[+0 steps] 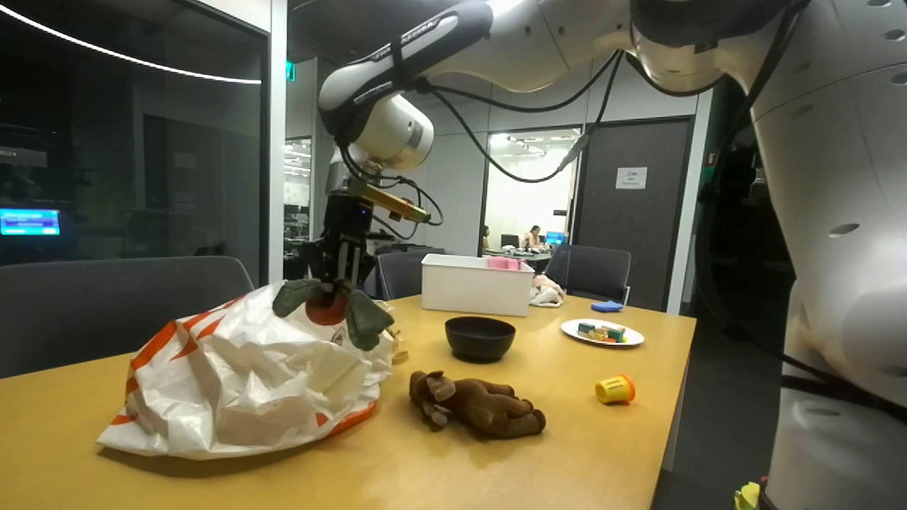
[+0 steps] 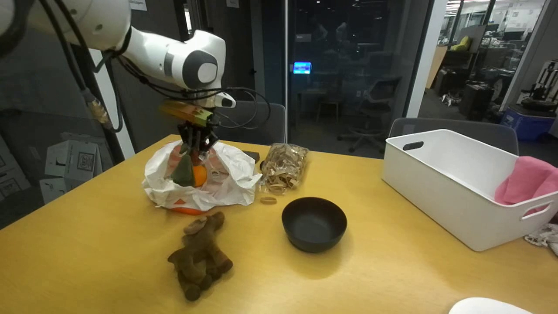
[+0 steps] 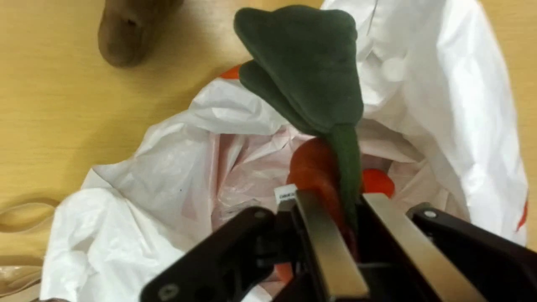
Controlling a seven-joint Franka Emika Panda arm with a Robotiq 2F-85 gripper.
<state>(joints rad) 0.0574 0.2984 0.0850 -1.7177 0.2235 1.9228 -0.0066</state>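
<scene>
Green-leaved orange plush toy [image 3: 330, 117] is pinched in the downward-pointing jaws, which are closed on it, with the green stem and part of the body running in between them and the leaves splayed out from the grip. The toy is at the mouth of a crumpled white plastic bag [image 1: 234, 397] with orange markings; how far its body dips inside I cannot tell. Just beside the bag lies a clear pack [image 2: 284, 168] of tan bands, and a loose band [image 2: 268, 200] rests near it on the yellowish table [image 1: 567, 453]. Also near the bag are a brown plush animal [image 1: 482, 407], lying down, and a black bowl [image 1: 480, 347], set upright. Farther out stands a white bin [image 1: 471, 287] with a pink cloth [image 2: 527, 179] in one end. Well apart from the bag, in an exterior view, a white plate [image 1: 635, 336] carries small coloured blocks [image 1: 602, 331], a blue object [image 1: 606, 307] lies behind it, and a yellow cup [image 1: 613, 389] with an orange end lies tipped on its side nearer the camera
</scene>
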